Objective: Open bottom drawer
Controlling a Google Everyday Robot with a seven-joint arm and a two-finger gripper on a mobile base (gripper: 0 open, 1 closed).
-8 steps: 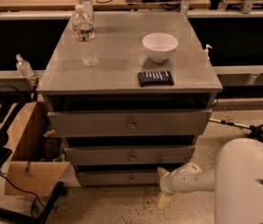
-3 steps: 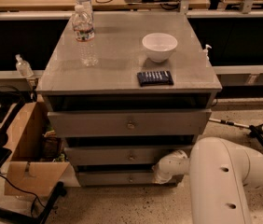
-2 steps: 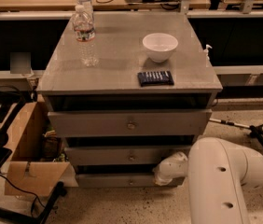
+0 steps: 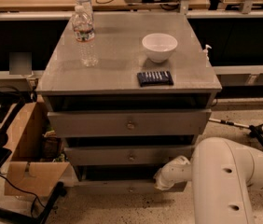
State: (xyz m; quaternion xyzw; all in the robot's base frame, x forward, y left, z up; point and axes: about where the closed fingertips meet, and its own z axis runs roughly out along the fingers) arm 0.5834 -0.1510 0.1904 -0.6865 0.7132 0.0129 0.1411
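Note:
The grey cabinet has three stacked drawers. The bottom drawer point(image 4: 122, 187) is the slim lowest front with a small round knob point(image 4: 130, 189); it stands slightly forward of the cabinet, with a dark gap above it. My gripper point(image 4: 160, 182) reaches in from the lower right on the white arm point(image 4: 224, 181). It sits against the drawer's front, right of the knob, at the drawer's top edge. The middle drawer point(image 4: 131, 156) and top drawer point(image 4: 129, 123) are above it.
On the cabinet top point(image 4: 117, 55) stand a water bottle point(image 4: 85, 34), a white bowl point(image 4: 159, 46) and a dark packet point(image 4: 155, 78). An open cardboard box point(image 4: 26, 160) and black cables lie on the floor at left. Black stand legs point(image 4: 257, 132) lie at right.
The arm has swung left from the cabinet's lower right corner, bringing the gripper up to the bottom drawer's front. In the last second it has hardly moved.

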